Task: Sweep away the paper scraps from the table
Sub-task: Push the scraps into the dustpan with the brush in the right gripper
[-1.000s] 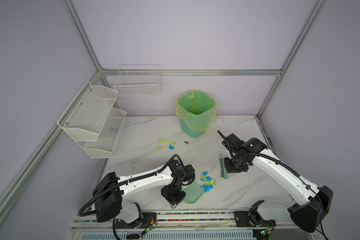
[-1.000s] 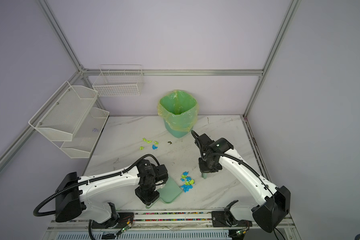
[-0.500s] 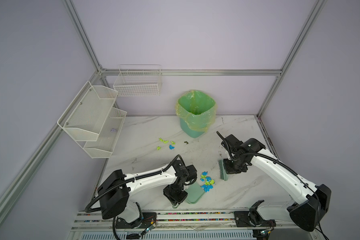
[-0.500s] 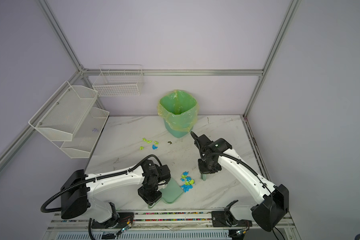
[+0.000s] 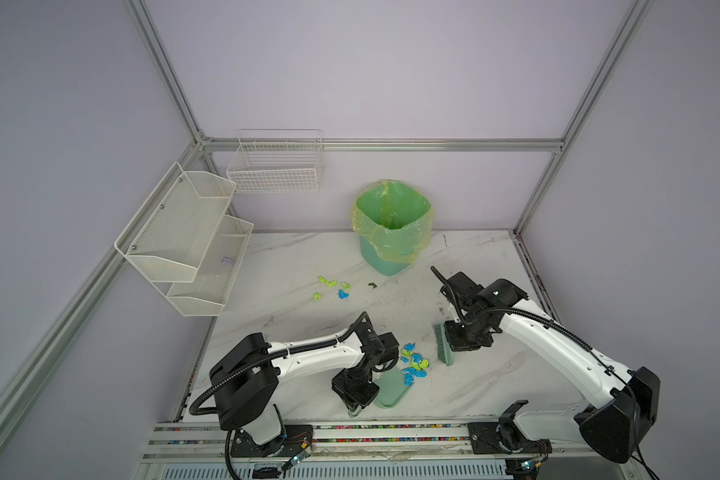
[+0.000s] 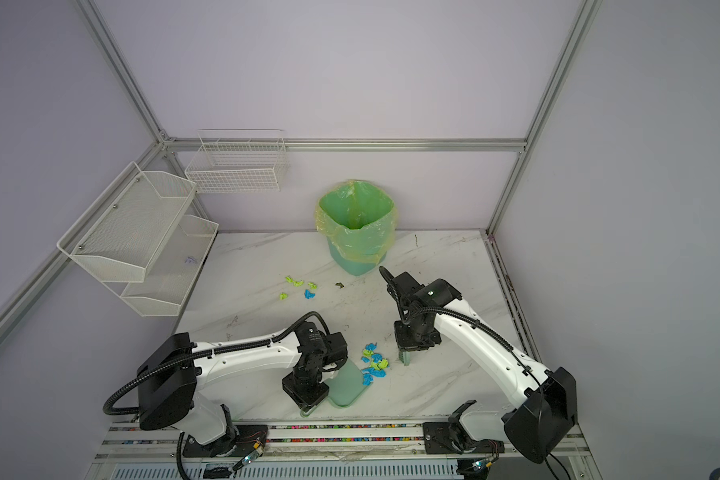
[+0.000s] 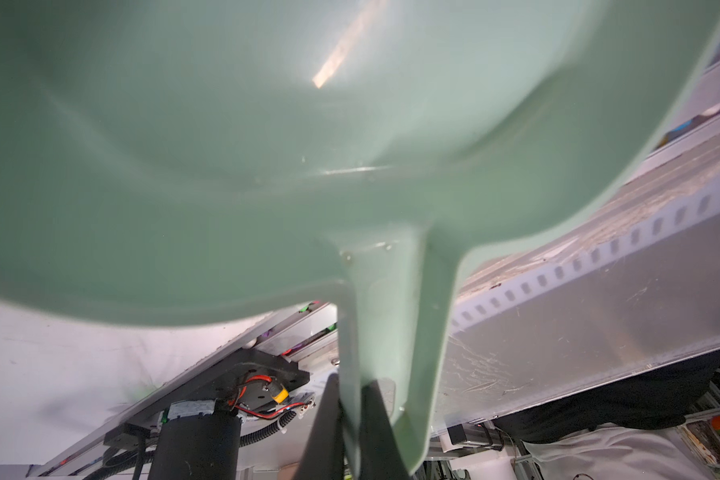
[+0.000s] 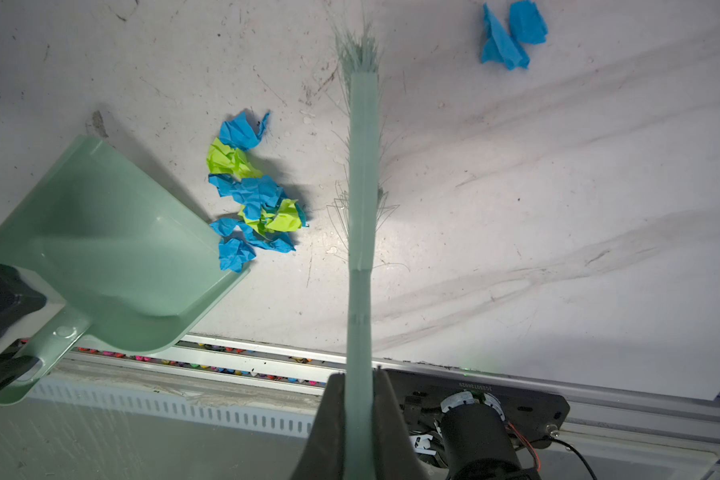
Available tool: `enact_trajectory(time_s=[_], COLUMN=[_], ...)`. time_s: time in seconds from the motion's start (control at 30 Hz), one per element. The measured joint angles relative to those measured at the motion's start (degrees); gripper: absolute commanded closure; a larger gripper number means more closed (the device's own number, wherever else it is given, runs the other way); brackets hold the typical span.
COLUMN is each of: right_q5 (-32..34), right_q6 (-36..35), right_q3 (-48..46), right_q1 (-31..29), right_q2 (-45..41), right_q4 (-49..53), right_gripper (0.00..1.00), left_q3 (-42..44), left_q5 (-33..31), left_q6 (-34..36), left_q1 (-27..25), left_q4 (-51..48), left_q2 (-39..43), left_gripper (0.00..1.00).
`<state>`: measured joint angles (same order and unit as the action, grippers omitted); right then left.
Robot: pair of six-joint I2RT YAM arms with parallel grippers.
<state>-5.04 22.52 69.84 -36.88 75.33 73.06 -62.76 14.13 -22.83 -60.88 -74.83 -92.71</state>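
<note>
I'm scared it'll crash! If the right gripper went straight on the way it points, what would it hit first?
Probably the table: the right gripper, shut on the brush, points down at it. The paper scraps lie off to one side. Depth is unclear.

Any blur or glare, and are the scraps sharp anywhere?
Left wrist view: the dustpan fills the frame, soft-focused, with a bright glare streak. Right wrist view: the paper scraps are crisp with short shadows, the brush soft. Both top views: evenly lit.

pale lilac walls [image 5: 391, 62] all round, metal frame [image 5: 375, 144] across the back, wire basket [image 5: 275, 166] and mesh shelves [image 5: 175, 232] hung left, maybe a purple bit [image 5: 226, 261] inside, marble table [image 5: 292, 257] below.
</note>
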Motion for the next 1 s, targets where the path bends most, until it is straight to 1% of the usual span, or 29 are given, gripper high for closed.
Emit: enact_trajectory(time_s=[0.17, 0.37, 0.7, 0.8, 1.0], right_q5=[-1.49, -3.69, -8.68, -7.74, -2.71], right_q6=[1.70, 4.22, 7.96, 9.51, 12.39], right_q3=[-1.20, -0.28, 1.95, 2.58, 6.60], right_q1=[-4.31, -10.73, -17.99, -18.64, -18.18], right_q2=[0.11, 2.12, 4.22, 4.22, 3.67], right_q4=[-1.84, -4.66, -10.75, -10.51, -8.59], right_gripper=[1.00, 1.00, 1.00, 1.00, 1.00], left_q3=[-0.04, -0.39, -6.38, -7.52, -8.94], left_q5=[0.02, 0.00, -1.16, -1.97, -4.11], left_q6=[0.66, 1.49, 2.45, 2.47, 2.49], left_q1=[0.00, 0.00, 0.00, 0.09, 0.94], left_q4=[0.42, 0.50, 0.39, 0.13, 1.01], left_q2=[-1.84, -4.37, -8.94, -9.79, -10.71], left_gripper=[1.00, 1.00, 1.00, 1.00, 1.00])
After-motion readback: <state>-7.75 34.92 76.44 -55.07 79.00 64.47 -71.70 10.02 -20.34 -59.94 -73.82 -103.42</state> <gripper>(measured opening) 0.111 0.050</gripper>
